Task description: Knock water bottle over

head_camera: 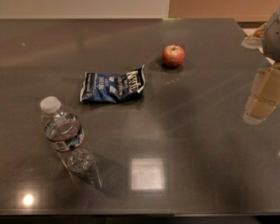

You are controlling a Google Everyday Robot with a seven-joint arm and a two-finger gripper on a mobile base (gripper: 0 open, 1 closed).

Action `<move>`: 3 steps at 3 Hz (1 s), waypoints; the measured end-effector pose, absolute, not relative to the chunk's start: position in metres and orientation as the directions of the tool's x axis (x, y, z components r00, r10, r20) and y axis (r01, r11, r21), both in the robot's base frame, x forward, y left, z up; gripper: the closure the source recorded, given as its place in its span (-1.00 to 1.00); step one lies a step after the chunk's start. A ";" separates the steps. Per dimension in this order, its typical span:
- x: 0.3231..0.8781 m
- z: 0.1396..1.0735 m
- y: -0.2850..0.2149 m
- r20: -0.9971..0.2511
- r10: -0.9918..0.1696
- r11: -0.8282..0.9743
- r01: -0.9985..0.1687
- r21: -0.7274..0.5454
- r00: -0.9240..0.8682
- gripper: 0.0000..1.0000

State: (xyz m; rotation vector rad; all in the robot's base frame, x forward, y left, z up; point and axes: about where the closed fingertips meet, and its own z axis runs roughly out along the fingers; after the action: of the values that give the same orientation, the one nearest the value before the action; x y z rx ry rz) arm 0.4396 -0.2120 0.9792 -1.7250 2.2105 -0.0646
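Note:
The water bottle (63,135) stands upright on the dark table (186,139) at the front left; it is clear and ribbed, with a white cap and a red-edged label band. My gripper (266,94) hangs at the far right edge of the camera view, over the table's right side. It is far from the bottle, with most of the table's width between them, and it touches nothing.
A blue chip bag (113,85) lies flat in the middle of the table, behind and to the right of the bottle. A red apple (173,56) sits further back, right of the bag. The table's right edge runs close to the gripper.

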 end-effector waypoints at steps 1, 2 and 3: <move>0.444 0.982 -0.185 -0.321 -0.937 0.213 -0.953 -0.215 -0.137 -1.00; 0.445 0.984 -0.161 -0.395 -0.915 0.173 -0.966 -0.191 -0.086 -1.00; 0.442 0.977 -0.107 -0.495 -0.869 0.083 -0.985 -0.149 0.001 -1.00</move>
State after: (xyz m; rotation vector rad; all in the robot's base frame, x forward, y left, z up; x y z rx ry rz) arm 0.4421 -0.1071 0.9770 -1.8235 1.9058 0.3331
